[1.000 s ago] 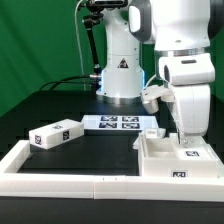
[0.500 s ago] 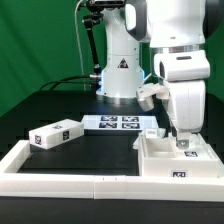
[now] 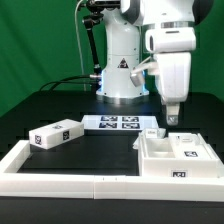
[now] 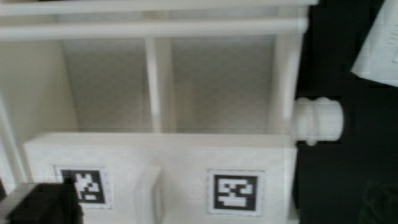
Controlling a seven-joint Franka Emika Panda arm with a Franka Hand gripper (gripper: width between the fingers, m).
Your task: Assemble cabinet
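Observation:
The cabinet (image 3: 172, 162), a large white box with tags, lies at the exterior view's right by the front rail. Its open inside with a middle divider fills the wrist view (image 4: 160, 80), where two tags show on a panel that covers part of the opening. A small round white knob (image 4: 320, 120) sticks out of its side. My gripper (image 3: 172, 119) hangs above the cabinet's back edge, apart from it, open and empty. One dark finger (image 4: 39, 205) shows at the wrist view's edge. A smaller white tagged block (image 3: 55, 135) lies at the exterior view's left.
The marker board (image 3: 118, 123) lies at the middle back, in front of the arm's base. Low white border rails (image 3: 90, 186) run along the front and the exterior view's left. A green curtain stands behind.
My gripper has lifted off the cabinet's top and moved up and towards the exterior view's left. The cabinet and the block have stayed put.

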